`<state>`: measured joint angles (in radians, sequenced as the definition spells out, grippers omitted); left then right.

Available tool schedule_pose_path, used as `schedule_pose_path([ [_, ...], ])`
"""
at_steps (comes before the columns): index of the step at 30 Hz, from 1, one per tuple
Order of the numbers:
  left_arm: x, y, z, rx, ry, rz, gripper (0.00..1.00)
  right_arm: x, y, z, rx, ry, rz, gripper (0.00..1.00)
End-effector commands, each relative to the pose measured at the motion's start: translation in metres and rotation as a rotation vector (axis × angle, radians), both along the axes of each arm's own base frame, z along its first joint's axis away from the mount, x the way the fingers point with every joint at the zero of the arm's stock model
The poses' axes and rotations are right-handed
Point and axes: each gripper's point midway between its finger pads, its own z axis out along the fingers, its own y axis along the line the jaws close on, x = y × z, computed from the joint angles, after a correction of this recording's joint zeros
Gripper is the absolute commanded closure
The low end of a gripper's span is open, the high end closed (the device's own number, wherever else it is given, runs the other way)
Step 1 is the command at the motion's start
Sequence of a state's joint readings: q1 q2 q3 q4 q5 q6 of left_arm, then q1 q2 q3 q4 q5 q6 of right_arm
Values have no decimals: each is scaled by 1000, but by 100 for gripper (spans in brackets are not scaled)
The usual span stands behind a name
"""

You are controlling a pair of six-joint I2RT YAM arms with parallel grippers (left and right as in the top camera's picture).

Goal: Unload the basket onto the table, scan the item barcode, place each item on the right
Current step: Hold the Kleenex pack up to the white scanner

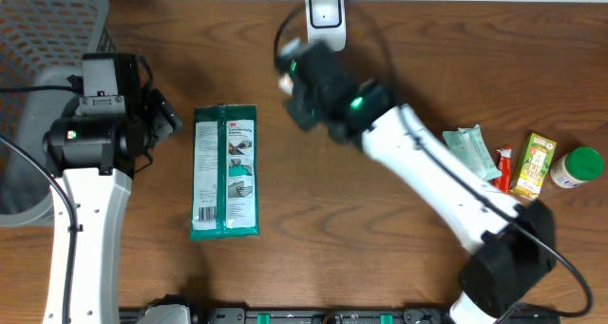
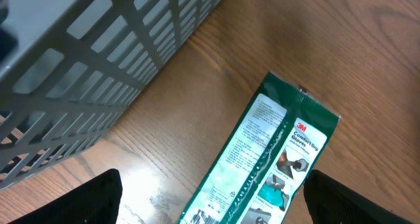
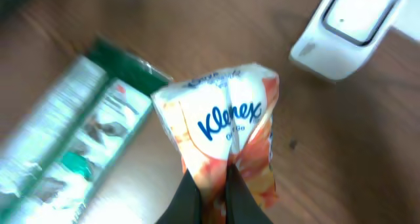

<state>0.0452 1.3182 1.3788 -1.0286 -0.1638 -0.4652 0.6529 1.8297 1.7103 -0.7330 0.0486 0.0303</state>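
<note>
My right gripper [image 3: 213,184] is shut on the lower edge of a white and orange Kleenex tissue pack [image 3: 226,122] and holds it up off the table. In the overhead view this gripper [image 1: 290,77] hangs just below and left of the white barcode scanner [image 1: 325,18]; the wrist view shows the scanner [image 3: 348,27] at the upper right, apart from the pack. No barcode shows on the pack. My left gripper [image 2: 213,204] is open, well above the table, to the left of a green 3M glove pack [image 2: 262,165] lying flat on the table [image 1: 224,172].
A grey mesh basket [image 1: 47,29] stands at the far left, close to my left arm. At the right edge lie a teal packet [image 1: 475,153], a yellow-green box [image 1: 532,165] and a green-capped bottle [image 1: 579,167].
</note>
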Motion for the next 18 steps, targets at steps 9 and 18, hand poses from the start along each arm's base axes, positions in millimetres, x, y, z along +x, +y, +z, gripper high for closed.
schedule_pose_path([
  [9,-1,3,4,17,-6,0,11,86,-29,139,644,178,-122,99],
  [18,-1,3,4,17,-6,0,11,167,-50,45,863,429,-214,99],
])
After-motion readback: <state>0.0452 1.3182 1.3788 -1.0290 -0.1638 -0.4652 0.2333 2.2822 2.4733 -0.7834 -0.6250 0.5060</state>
